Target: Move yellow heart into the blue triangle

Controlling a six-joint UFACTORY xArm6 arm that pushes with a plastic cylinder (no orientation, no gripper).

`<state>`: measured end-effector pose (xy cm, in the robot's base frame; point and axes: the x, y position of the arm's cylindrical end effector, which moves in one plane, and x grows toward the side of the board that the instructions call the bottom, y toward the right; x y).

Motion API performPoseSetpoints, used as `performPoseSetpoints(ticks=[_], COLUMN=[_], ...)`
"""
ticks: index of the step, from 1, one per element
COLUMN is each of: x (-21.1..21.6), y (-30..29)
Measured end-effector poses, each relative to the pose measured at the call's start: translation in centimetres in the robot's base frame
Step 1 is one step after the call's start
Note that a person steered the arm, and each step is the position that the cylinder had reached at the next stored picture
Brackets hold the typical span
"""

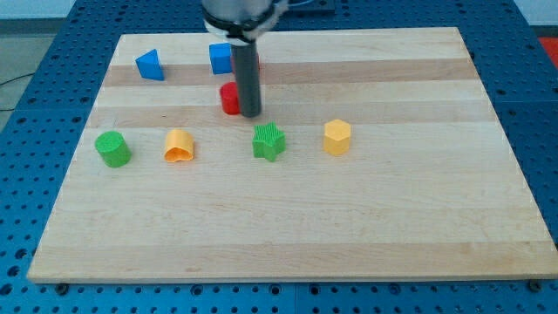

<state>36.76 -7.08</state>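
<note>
Bright, even light falls from overhead on the pale wooden board, with no hard glare. Each block casts only a small soft shadow at its base, as under the green star. The arm's housing at the view's top is blurred

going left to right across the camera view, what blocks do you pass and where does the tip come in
green cylinder → blue triangle → yellow heart → green star → yellow hexagon. The blue cube, red block and my tip overlap between heart and star, so I leave them unordered.
</note>
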Motion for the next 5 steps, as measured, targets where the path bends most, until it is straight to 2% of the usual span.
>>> performPoseSetpoints(ticks=[1, 2, 3, 4, 5], x=[-2.1, 1.2, 0.0, -1.2, -1.7], y=[-1.2, -2.0, -4.5, -4.5, -11.9])
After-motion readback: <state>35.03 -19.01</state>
